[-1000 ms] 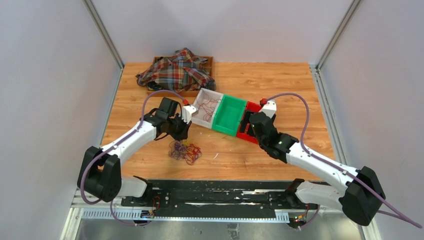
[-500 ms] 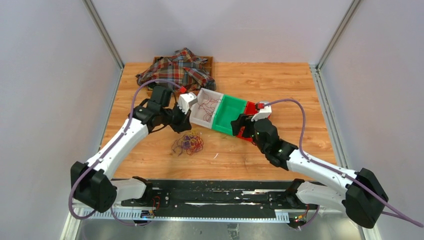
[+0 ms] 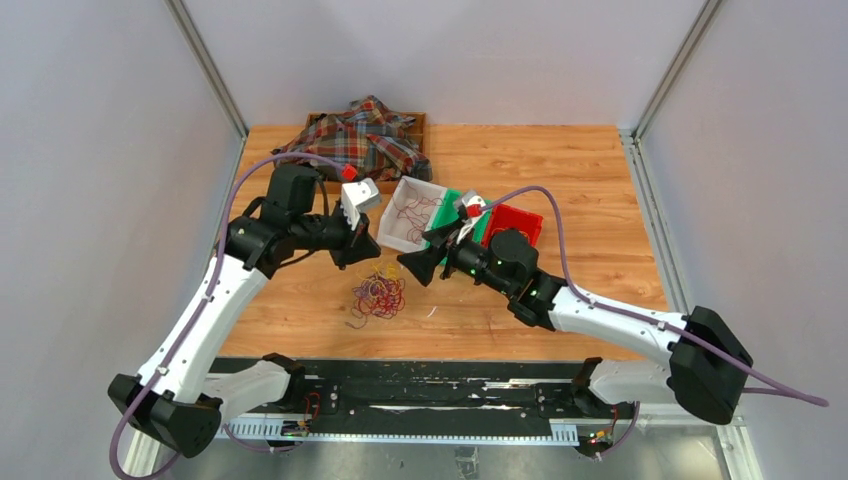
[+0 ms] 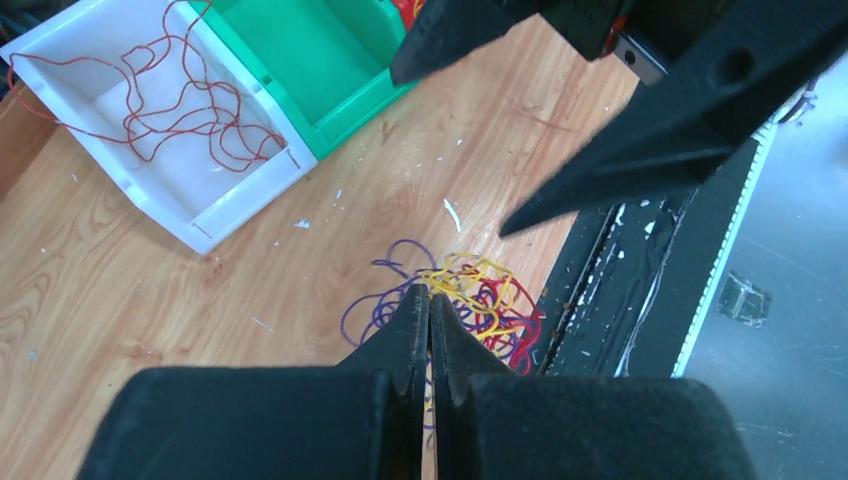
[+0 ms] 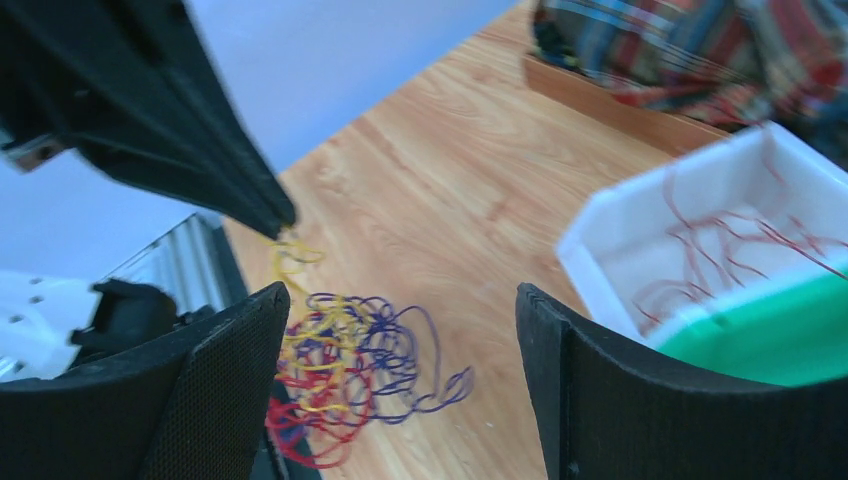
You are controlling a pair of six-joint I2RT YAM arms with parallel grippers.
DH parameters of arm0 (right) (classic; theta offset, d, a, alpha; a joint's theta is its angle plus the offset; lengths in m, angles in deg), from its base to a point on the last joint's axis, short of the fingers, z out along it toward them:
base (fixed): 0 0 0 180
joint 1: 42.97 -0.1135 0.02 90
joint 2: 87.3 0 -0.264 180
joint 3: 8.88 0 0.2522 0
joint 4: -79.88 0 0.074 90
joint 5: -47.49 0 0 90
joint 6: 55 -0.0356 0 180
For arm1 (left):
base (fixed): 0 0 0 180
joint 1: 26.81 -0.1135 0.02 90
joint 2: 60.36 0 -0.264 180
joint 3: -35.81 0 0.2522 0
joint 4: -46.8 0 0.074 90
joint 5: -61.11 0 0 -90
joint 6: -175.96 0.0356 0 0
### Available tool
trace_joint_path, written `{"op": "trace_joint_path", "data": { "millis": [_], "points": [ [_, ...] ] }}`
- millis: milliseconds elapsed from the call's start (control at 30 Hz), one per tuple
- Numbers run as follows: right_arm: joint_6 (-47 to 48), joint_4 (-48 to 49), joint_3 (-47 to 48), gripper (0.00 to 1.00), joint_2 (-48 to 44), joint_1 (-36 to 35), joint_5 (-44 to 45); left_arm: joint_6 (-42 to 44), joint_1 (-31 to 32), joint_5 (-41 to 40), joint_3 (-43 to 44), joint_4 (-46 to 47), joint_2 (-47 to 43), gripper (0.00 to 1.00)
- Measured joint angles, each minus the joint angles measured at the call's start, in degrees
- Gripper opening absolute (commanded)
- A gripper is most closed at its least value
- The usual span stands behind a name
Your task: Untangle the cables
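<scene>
Broadly, the wooden table [image 3: 560, 170] is seen from above, with a plaid cloth [image 3: 355, 140] heaped at its 11 o'clock corner. The left arm is stretched from the 7 o'clock base and bent at the elbow, its wrist turned toward 3 o'clock. The right arm is extended low from the 5 o'clock base toward 9 o'clock.

The left gripper [image 4: 430, 295] is pressed fully closed, and a yellow strand of the cables [image 3: 378, 297] is pinched at its tip. The right gripper [image 5: 400, 295] is spread wide and holds nothing, raised just at 3 o'clock of the tangle.

At the table's centre a white bin [image 3: 390, 215] is set, with loose red wire [image 4: 170, 100] lying in it. A green bin [image 4: 320, 50] adjoins it at 3 o'clock, then a red bin [image 3: 515, 222]. The cables hang bunched above the wood at 6 o'clock of the white bin, between the two grippers.
</scene>
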Motion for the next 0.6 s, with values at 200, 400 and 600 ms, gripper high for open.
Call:
{"op": "trace_joint_path", "data": {
  "millis": [200,400,600],
  "points": [
    [2.03,2.10,2.60,0.83,1.73,-3.61,-5.46,0.63,0.00,0.83,1.44,-1.11,-1.16,0.01],
    [2.62,3.17,5.07,0.83,4.70,-4.92,-6.19,0.13,0.02,1.90,2.54,-1.16,-1.75,0.01],
    [2.64,4.76,7.98,0.69,9.49,-5.44,-5.95,-0.48,0.00,2.91,2.73,-1.18,-2.67,0.01]
  ]
}}
